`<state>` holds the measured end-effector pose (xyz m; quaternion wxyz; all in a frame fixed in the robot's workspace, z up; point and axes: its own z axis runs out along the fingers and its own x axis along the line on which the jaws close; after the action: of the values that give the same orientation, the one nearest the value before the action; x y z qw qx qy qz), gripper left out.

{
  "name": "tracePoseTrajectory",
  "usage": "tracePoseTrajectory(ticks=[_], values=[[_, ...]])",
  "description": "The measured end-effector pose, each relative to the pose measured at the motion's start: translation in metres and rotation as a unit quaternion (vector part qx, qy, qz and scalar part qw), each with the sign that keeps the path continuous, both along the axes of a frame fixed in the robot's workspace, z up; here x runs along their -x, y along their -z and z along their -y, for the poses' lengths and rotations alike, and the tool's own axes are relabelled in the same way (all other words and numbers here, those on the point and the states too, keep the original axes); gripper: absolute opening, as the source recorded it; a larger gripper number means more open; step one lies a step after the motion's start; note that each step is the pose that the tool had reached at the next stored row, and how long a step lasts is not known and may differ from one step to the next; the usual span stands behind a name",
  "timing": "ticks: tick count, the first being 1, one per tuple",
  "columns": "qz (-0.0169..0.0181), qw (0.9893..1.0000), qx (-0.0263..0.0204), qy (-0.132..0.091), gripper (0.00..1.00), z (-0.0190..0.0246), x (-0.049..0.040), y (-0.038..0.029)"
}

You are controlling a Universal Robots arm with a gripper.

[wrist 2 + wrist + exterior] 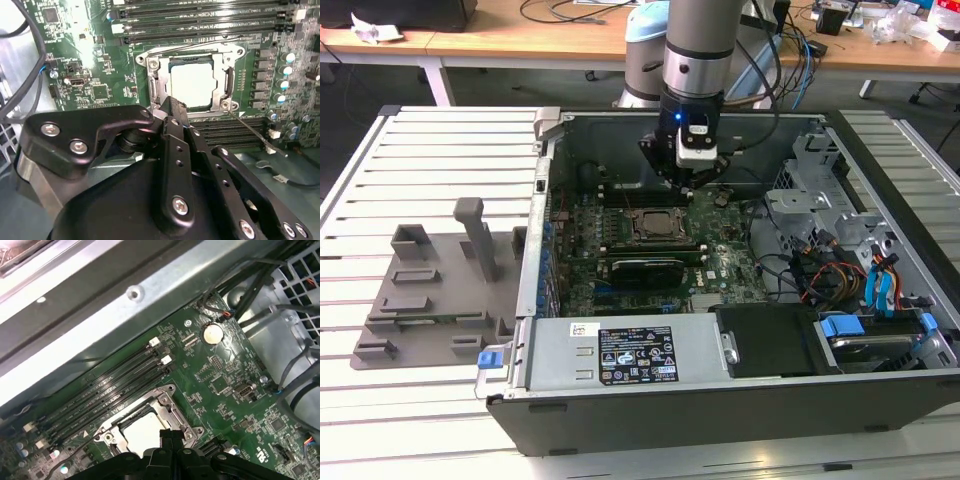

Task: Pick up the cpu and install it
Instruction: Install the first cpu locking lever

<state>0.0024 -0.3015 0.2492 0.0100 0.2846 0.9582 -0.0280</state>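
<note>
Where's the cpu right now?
In both wrist views the cpu sits inside the socket frame on the motherboard, just beyond the hand.

The case lies open on top, leaving the board free from above. A socket frame rings the cpu. Cables and a drive cage crowd the case's end at the exterior view's right.

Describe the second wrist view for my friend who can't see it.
The cpu, a pale square chip, sits inside the metal socket frame on a green motherboard. The black gripper, shut and empty, looms in front with its tip at the frame's edge.
</note>
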Motion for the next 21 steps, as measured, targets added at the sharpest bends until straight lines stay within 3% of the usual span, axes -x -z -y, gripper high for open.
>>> tracePoseTrajectory(ticks=[4, 9, 14, 17, 21], values=[[0.0, 0.9995, 0.0, -0.031, 0.11, 0.0, 0.0, 0.0], [0.0, 0.9974, 0.0, -0.072, 0.11, 0.0, 0.0, 0.0], [0.0, 0.9926, 0.0, -0.121, 0.11, 0.0, 0.0, 0.0], [0.0, 0.9909, 0.0, -0.134, 0.11, 0.0, 0.0, 0.0], [0.0, 0.9875, 0.0, -0.158, 0.11, 0.0, 0.0, 0.0]])
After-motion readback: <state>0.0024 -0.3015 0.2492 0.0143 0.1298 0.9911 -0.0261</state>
